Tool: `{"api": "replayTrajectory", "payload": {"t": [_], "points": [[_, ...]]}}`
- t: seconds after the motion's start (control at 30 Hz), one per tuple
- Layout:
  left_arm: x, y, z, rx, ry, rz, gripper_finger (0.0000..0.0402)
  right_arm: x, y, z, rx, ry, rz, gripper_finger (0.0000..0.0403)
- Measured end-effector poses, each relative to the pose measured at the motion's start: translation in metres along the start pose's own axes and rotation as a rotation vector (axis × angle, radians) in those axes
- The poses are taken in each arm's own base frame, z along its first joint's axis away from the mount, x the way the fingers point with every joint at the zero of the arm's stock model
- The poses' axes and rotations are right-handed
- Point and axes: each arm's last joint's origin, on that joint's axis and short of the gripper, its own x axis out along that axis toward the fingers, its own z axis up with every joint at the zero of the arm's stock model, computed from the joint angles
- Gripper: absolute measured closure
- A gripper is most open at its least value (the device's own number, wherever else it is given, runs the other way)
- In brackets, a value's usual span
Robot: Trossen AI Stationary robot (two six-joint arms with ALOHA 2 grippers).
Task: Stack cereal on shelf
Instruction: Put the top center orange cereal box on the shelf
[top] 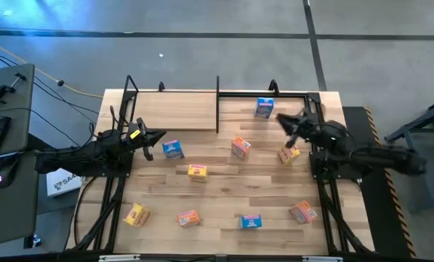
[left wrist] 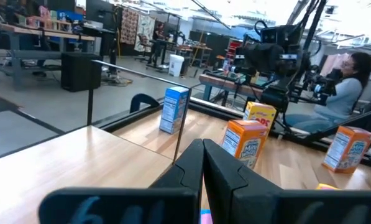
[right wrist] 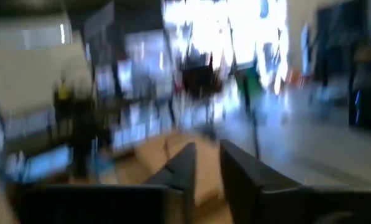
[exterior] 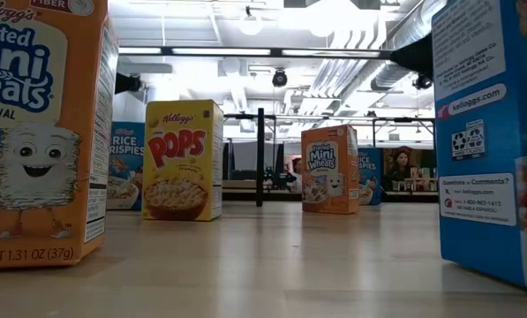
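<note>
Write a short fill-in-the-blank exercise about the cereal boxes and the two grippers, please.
On the slatted wooden table there are ____ small rectangular cardboard cereal boxes. The box nearest the right gripper is coloured ____. The left gripper is ____, holding nothing.
Missing words: nine; blue; shut.

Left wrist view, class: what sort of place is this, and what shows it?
Probably a robotics lab or workshop: long workbenches crowded with equipment, a second dark robot arm over the table, and a person seated beside it.
</note>
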Motion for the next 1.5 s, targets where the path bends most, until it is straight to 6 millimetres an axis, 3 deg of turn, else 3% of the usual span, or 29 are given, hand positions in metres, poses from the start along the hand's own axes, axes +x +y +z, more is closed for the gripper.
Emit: {"api": "replayTrajectory", "payload": {"t": [0.27,0.4,0.63,0.83,1.2,1.33,1.5], "points": [[0.002,0.001,-0.002,0.006,0.02,0.034,0.0379,0.068,0.035,0.003,0.006,0.458,-0.044,0.014],[0.003,0.001,-0.004,0.011,0.037,0.04,0.0354,0.099,0.052,0.003,0.019,0.646,-0.062,0.0099],[0.004,0.001,-0.006,0.033,0.058,0.048,0.0315,0.14,0.079,0.011,-0.001,0.918,-0.117,0.0093],[0.004,0.001,-0.006,0.056,0.064,0.06,0.0305,0.166,0.094,0.003,-0.047,1.109,-0.138,0.0093],[0.005,0.001,-0.006,0.074,0.067,0.058,0.0304,0.184,0.096,-0.018,-0.087,1.31,-0.193,0.0095],[0.005,0.001,-0.006,0.079,0.068,0.054,0.0305,0.185,0.094,-0.025,-0.059,1.34,-0.21,0.0119],[0.005,0.001,-0.006,0.081,0.069,0.054,0.0305,0.185,0.094,-0.024,-0.031,1.343,-0.195,0.0189]]}}
